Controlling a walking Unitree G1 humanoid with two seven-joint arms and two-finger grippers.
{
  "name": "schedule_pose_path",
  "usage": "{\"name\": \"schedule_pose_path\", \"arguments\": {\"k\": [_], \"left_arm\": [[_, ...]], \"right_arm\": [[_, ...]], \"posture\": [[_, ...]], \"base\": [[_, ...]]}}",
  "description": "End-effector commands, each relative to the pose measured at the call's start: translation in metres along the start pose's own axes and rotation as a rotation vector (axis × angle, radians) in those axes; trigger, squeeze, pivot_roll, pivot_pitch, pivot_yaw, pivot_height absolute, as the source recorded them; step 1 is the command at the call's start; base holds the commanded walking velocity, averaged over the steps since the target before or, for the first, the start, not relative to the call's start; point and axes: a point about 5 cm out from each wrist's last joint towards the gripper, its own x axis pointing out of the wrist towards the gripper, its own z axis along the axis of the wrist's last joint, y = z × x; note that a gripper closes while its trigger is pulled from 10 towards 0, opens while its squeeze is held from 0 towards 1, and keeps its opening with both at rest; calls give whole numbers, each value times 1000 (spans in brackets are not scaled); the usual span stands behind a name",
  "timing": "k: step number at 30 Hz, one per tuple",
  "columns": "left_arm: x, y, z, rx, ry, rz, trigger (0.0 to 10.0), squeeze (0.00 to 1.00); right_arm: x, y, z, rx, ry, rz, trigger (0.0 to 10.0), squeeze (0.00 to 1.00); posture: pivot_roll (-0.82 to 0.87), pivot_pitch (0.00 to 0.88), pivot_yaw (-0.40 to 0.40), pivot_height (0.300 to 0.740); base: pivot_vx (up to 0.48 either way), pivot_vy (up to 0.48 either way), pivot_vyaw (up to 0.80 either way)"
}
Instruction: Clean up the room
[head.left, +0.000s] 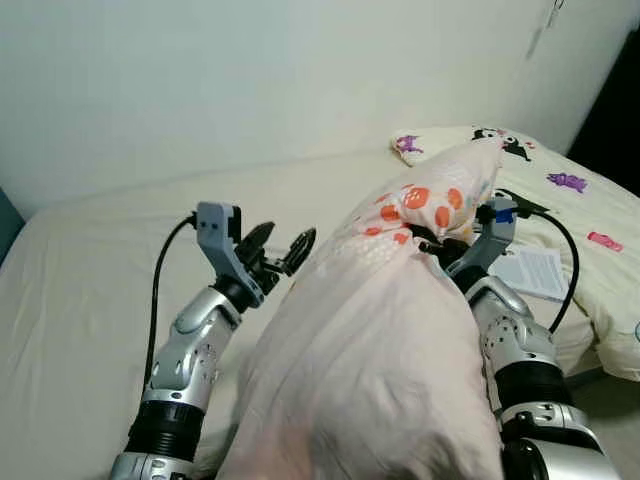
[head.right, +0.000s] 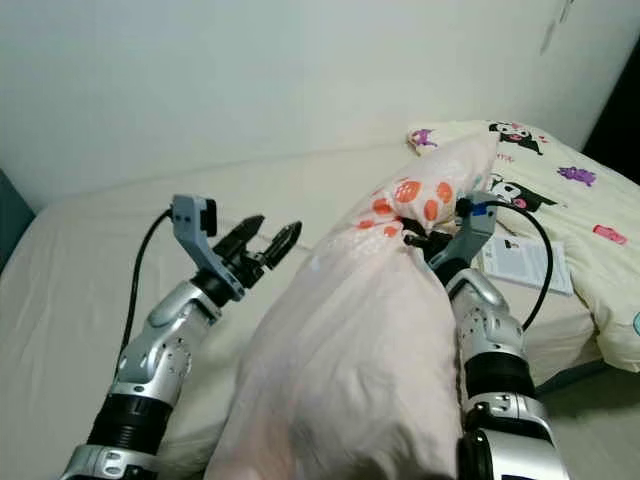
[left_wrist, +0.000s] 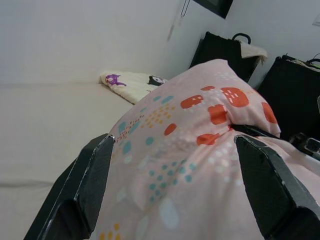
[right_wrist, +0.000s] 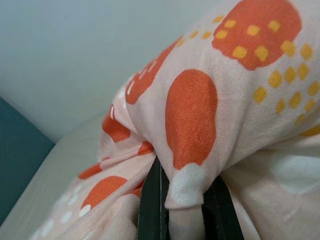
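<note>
No readable text — paper sheet (head.left: 530, 270) on the bed has printed lines, too small to read.

There is one pink pillow (head.left: 370, 350) with orange spots. One bed (head.left: 90, 270) lies under it, covered by one plain cream sheet. One cream quilt (head.left: 580, 210) printed with cartoon figures lies at the bed's far right corner, and one sheet of printed paper (head.left: 535, 270) rests beside it. Two silver arms are in view, one on each side of the pillow, each with two black fingers (head.left: 300, 245). Two black bags (left_wrist: 220, 50) stand by the wall.
</note>
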Motion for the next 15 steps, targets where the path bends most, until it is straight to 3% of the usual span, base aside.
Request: {"name": "schedule_pose_path", "arguments": {"k": [1,5,10,15], "left_arm": [[-3,-2,-3,5,17,14,10000,0],[-3,-1,-5,-2,30,27,10000,0],[-5,3,-11,7,89,71,10000,0],[-5,5,-13,5,88,86,10000,0]], "right_arm": [[0,1,0,2,-24,-6,10000,0],[0,2,-2,4,-22,-5,10000,0],[0,2,-5,9,-18,-6,10000,0],[1,2,-4,7,-20,-7,10000,0]], "posture": [[-65,0,-21,658],[-65,0,-21,662],[-62,0,-26,680],[-64,0,-26,702]], "base": [[0,0,0],[0,0,0],[-383,0,0],[0,0,0]]}}
